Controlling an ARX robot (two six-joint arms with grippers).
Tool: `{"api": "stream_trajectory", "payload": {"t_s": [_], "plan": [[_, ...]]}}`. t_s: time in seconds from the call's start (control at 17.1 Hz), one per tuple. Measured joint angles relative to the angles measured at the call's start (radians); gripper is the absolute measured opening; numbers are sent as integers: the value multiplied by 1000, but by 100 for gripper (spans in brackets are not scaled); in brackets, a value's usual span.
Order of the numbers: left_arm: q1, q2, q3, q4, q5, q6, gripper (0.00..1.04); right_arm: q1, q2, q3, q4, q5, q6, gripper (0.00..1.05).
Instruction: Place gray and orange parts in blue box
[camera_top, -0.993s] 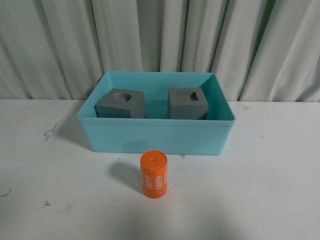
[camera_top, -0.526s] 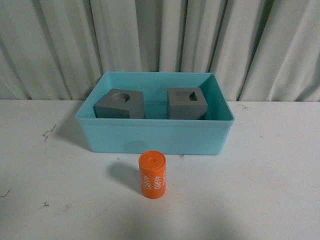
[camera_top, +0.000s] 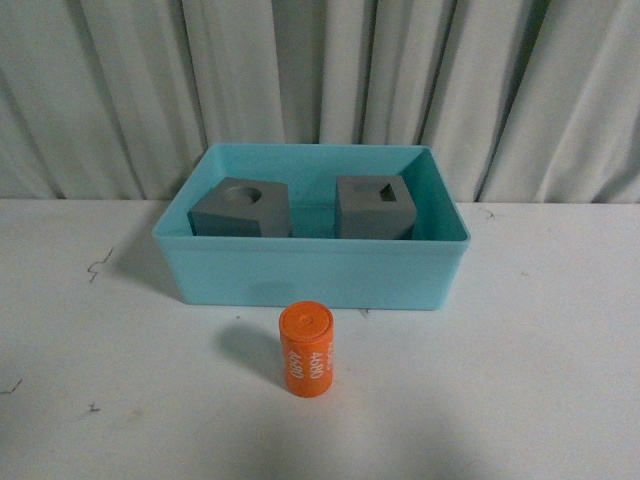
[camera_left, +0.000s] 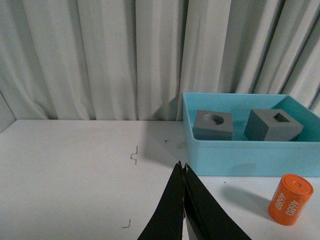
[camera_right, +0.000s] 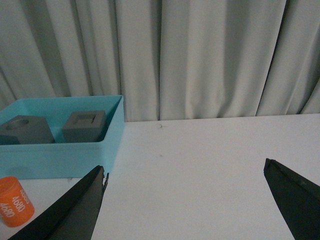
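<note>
only orange cylinder (camera_top: 306, 350) sits outside blue box (camera_top: 310, 275).

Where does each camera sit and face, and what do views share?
Front view: robot's body, facing the light turquoise plastic bin; no arm shows.
Left wrist view: left wrist, facing forward left of the bin; shut jaws show.
Right wrist view: right wrist, facing forward right of it; open jaws show.
All share the bin, two matte gray cubes and lettered orange cylinder.
</note>
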Motion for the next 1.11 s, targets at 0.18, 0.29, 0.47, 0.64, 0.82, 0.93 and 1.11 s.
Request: {"api": "stream_trajectory", "payload": {"t_s": [0.18,0.29,0.47,0.64,0.82,0.93,1.11], "plan": [[0,0,0,0,0,0,2,0,0,0,0,0,0,98],[0,0,0,0,0,0,2,0,0,0,0,0,0,98],[0,0,0,0,0,0,23,0,0,0,0,0,0,98],[0,0,0,0,0,0,59,0,0,0,0,0,0,98],[0,0,0,0,0,0,95,0,0,0,0,0,0,98],[0,0,0,0,0,1,98,0,0,0,0,0,0,98],[0,0,0,0,0,1,98,-53,159,93,-208,-58,20,98]]}}
